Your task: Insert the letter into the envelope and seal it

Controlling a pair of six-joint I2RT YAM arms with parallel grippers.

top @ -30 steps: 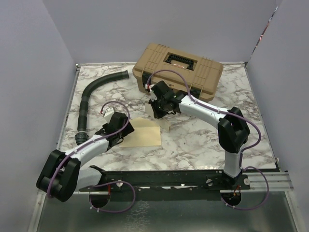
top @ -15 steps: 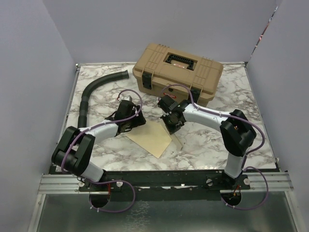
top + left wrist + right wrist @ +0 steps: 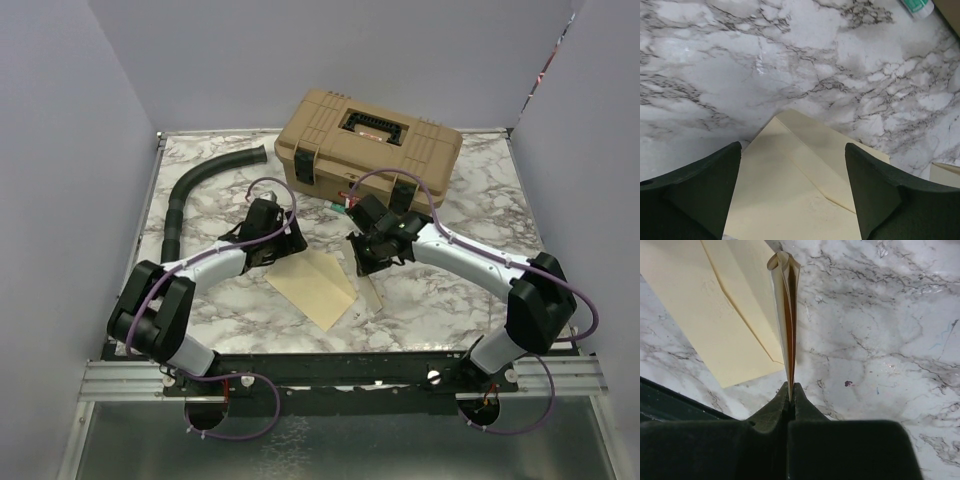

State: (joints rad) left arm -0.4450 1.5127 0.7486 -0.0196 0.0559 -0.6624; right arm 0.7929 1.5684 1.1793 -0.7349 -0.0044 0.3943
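Risk, we judge from above: the letter (image 3: 369, 300), pinched on edge by the right gripper (image 3: 368, 276), may crumple against the envelope (image 3: 312, 288), which lies flat, its mouth not gaping. It sits near the table's (image 3: 430, 315) near edge, mid-width, long axis running far-left to near-right. Left wrist: our left gripper (image 3: 792, 200) gapes wide above its corner, empty. Right wrist: jaws clamp the folded letter, which points straight away from them.

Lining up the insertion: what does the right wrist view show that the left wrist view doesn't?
Right wrist only: the right gripper shut on the folded letter, edge-on. Left wrist only: the left gripper open astride the envelope, and a green-and-white object at the top edge. Both: the envelope flat on the marble table.
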